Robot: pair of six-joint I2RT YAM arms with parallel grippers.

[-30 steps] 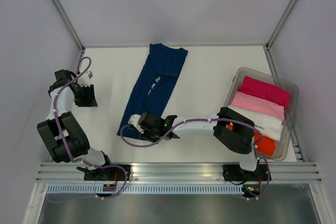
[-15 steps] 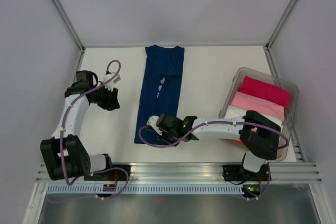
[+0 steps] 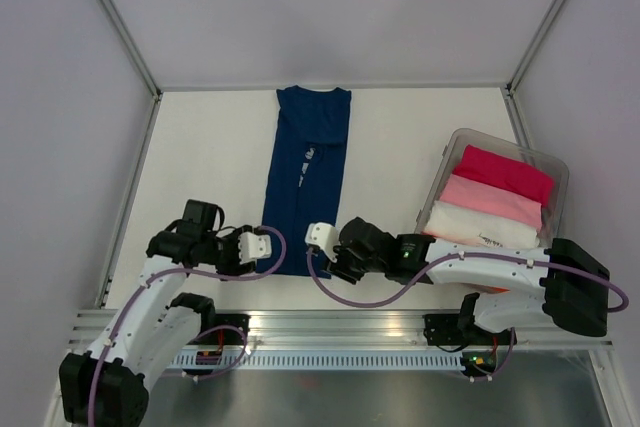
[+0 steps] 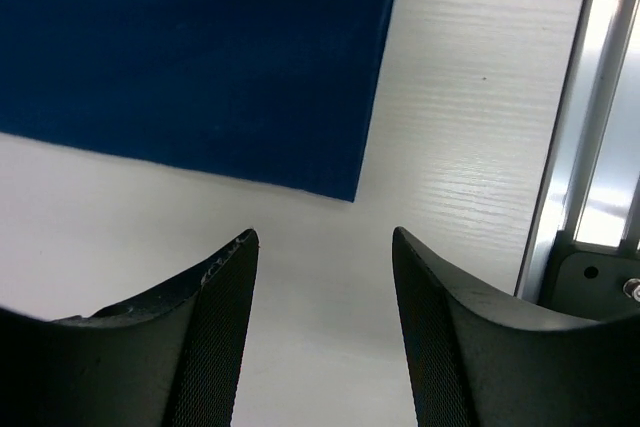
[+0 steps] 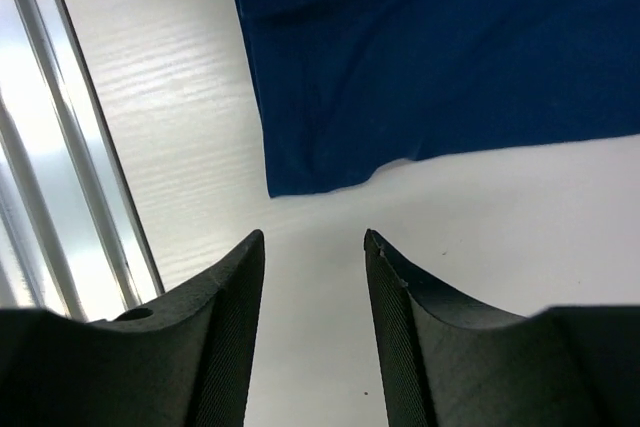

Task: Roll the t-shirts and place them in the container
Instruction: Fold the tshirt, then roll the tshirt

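A dark navy-blue t-shirt [image 3: 305, 182] lies flat, folded into a long narrow strip that runs from the back of the table toward the near edge. My left gripper [image 3: 254, 250] sits low just left of the strip's near-left corner [image 4: 352, 193], jaws open with only bare table between them. Just right of the near-right corner [image 5: 276, 189], my right gripper [image 3: 326, 259] is also open and empty. Neither gripper touches the cloth. More folded t-shirts, magenta [image 3: 505, 172], pale pink [image 3: 490, 199] and white [image 3: 482, 228], lie in a bin.
The clear plastic bin [image 3: 457, 137] stands at the right edge of the table. An aluminium rail [image 3: 340, 325] runs along the near edge, close behind both grippers [image 4: 590, 127] [image 5: 60, 147]. White walls and frame posts enclose the table.
Both arms swung in to the navy strip's near end, the left from the far left, the right sliding rightward. The strip was straightened. Both grippers opened wider.
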